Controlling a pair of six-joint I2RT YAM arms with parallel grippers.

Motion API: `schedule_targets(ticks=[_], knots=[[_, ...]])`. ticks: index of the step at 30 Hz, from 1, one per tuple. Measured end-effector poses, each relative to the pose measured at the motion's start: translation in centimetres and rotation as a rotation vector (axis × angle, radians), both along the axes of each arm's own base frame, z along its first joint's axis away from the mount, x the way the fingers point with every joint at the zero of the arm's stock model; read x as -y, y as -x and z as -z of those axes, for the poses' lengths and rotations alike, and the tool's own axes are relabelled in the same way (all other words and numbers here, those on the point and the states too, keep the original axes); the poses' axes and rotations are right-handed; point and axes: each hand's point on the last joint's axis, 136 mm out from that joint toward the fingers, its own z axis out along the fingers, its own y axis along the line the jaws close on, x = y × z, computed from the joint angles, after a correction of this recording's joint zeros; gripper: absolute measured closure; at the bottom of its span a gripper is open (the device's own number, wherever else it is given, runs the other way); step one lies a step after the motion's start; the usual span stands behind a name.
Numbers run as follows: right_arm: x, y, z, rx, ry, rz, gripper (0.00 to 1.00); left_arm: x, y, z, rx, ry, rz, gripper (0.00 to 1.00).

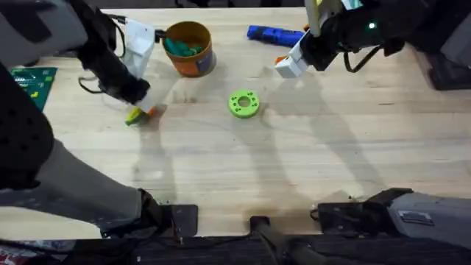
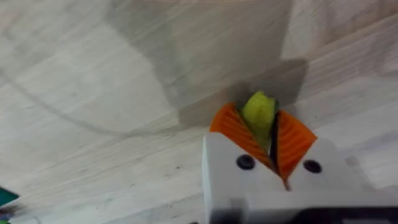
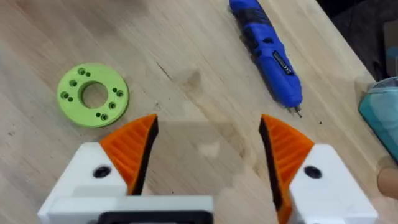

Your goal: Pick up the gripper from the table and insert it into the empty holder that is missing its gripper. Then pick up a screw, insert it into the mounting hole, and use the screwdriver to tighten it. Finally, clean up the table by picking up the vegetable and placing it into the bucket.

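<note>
Step in hand: the clean-up, by my reading; the left gripper [image 2: 267,140] has its orange pads pinched on the vegetable [image 2: 259,112], low over the tabletop [image 1: 294,169] toward its far left corner.
Vegetable: a yellow-green tip pokes out between the pads; from overhead it sits at the tabletop surface [image 1: 135,115], so whether it is lifted yet I cannot tell.
Bucket: the orange bucket [image 1: 193,60] stands near the far edge, close beside the left gripper, with teal pieces already inside.
Right gripper: jaws wide and empty [image 3: 208,146], hovering near the screwdriver [image 3: 267,46] and the green ring [image 3: 93,94].
Next move: lift, carry over the rim, then release.
</note>
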Motion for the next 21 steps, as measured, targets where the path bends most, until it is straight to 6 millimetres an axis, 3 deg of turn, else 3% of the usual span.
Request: schedule_targets(ticks=[3, 12, 16, 21], knots=[[0.0, 0.0, 0.0, 0.0, 0.0, 0.0, 0.028, 0.1, -1.7, -2.5, 0.022, 0.025, -0.01, 0.966], [0.0, 0.0, 0.0, 0.0, 0.0, 0.0, 0.028, 2.0, -9.5, -12.2, 0.333, 0.177, -0.057, 0.966], [0.0, 0.0, 0.0, 0.0, 0.0, 0.0, 0.028, 3.4, -12.5, -14.5, 0.46, 0.258, -0.093, 0.966], [0.0, 0.0, 0.0, 0.0, 0.0, 0.0, 0.028, 6.5, -14.9, -15.9, 0.545, 0.33, -0.089, 0.966]])
